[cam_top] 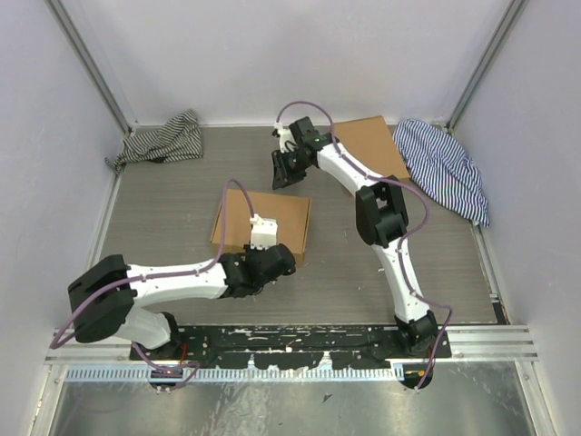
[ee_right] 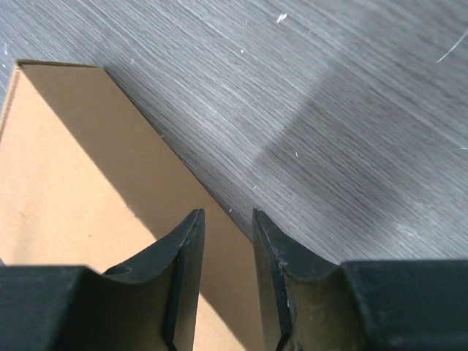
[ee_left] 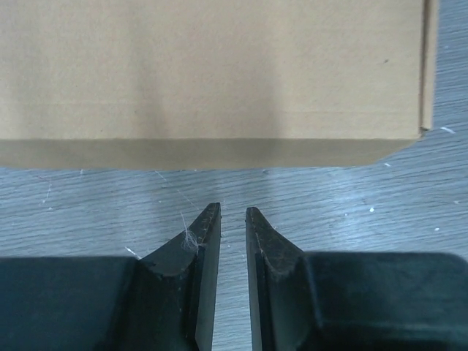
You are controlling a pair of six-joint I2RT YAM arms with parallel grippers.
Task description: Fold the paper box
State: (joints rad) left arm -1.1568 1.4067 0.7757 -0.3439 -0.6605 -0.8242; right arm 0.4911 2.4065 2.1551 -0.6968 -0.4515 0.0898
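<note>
The paper box (cam_top: 286,222) lies closed in the middle of the table, plain brown cardboard. My left gripper (cam_top: 275,262) is low at its near edge. In the left wrist view the box's front wall (ee_left: 212,73) stands just beyond my left gripper (ee_left: 233,207), whose jaws are almost together and empty. My right gripper (cam_top: 283,171) hovers beyond the box's far edge. In the right wrist view the right gripper (ee_right: 229,212) has its jaws a little apart with nothing between them. It is above a cardboard edge (ee_right: 73,183), apparently this box.
A smaller brown cardboard box (cam_top: 368,141) lies at the back right, partly under the right arm. One striped cloth (cam_top: 168,141) is bunched at the back left and another (cam_top: 445,168) at the back right. White walls enclose the table.
</note>
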